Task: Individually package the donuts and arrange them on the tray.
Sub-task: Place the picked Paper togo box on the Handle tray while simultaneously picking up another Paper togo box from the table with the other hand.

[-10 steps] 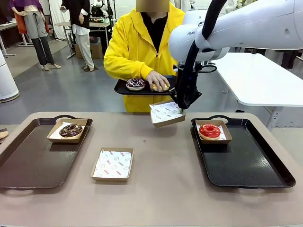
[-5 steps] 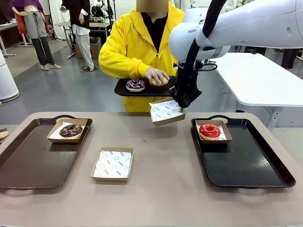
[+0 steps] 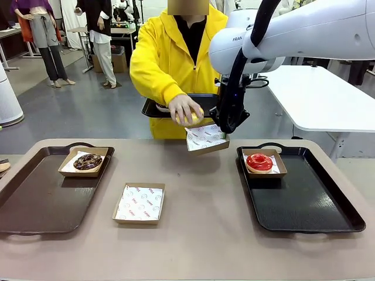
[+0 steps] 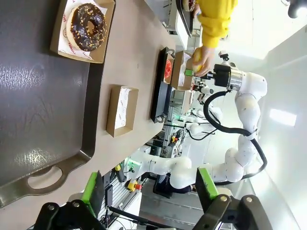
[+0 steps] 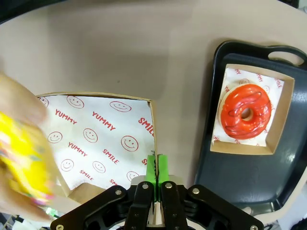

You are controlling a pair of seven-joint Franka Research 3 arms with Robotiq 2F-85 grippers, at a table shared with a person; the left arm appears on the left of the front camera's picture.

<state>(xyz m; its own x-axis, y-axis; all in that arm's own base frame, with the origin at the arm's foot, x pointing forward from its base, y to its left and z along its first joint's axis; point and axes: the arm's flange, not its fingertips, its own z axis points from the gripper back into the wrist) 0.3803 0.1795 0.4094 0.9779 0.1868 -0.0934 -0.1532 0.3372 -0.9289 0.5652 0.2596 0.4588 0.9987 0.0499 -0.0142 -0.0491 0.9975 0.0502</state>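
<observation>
My right gripper is shut on the edge of a paper-lined cardboard box, holding it tilted above the table's far edge; its green pads pinch the box wall. A person's hand holds the yellow donut just left of this box, blurred in the right wrist view. The red donut lies in a box on the right tray. A dark brown donut lies boxed on the left tray. My left gripper hangs open beside the left tray.
An empty lined box sits on the table between the two trays. The person holds a small black tray just behind the held box. A white table stands at the back right.
The person's hand lifted the yellow donut off the small black tray and brought it down toward the held box. The sprinkled dark donut on that tray is now hidden behind the hand.
</observation>
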